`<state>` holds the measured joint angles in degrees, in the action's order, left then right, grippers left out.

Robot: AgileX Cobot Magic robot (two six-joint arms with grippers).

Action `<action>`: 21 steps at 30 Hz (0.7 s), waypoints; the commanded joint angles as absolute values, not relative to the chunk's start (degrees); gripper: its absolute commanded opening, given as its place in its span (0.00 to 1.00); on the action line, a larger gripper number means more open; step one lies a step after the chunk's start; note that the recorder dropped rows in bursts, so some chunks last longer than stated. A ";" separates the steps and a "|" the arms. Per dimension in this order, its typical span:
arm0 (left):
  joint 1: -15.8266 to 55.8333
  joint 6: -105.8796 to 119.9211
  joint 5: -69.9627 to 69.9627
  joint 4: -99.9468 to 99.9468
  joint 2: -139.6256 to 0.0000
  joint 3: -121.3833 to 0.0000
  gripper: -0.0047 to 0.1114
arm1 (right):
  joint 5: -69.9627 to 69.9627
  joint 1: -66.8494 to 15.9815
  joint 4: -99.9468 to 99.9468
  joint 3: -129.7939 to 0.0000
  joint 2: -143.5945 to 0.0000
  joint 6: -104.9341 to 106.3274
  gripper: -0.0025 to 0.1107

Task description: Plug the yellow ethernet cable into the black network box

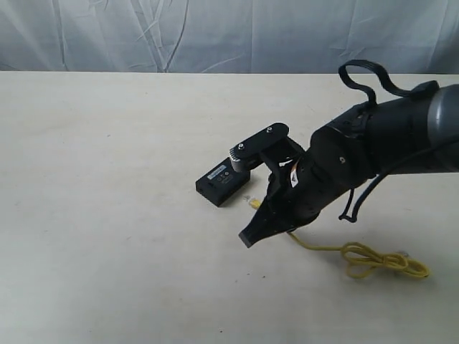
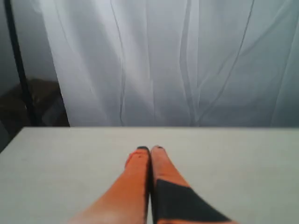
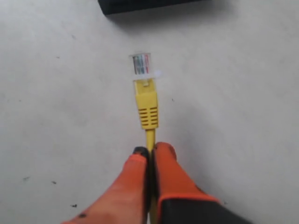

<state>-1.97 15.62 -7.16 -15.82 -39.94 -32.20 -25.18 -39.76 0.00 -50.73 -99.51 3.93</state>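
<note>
The black network box (image 1: 221, 183), with a white label on top, lies on the table; in the right wrist view only its edge (image 3: 140, 4) shows. My right gripper (image 3: 150, 149) is shut on the yellow ethernet cable (image 3: 147, 107) just behind its boot. The clear plug (image 3: 141, 64) sticks out ahead of the fingers toward the box, a short gap away. In the exterior view the plug (image 1: 254, 203) sits just right of the box, held by the right gripper (image 1: 262, 215). The rest of the cable trails to a bundled loop (image 1: 380, 261). My left gripper (image 2: 150, 149) is shut and holds nothing.
The pale table (image 1: 107, 215) carries the box and cable. A white curtain (image 1: 215, 32) hangs behind the far edge. The right arm (image 1: 387, 140) and its black cable loop stand over the right side. The left arm is out of the exterior view.
</note>
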 commanded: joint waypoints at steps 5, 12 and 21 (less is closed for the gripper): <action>-1.11 45.93 -34.43 -30.81 -86.99 -60.19 0.04 | -22.58 -39.47 0.55 -51.29 -101.32 6.58 0.02; 7.47 61.04 -39.31 -41.65 -111.84 -74.20 0.04 | -20.94 -39.47 0.68 -53.04 -104.31 6.72 0.02; 12.55 66.73 -50.43 -48.19 -128.85 -91.06 0.04 | -18.38 -39.47 0.00 -53.93 -106.90 11.02 0.02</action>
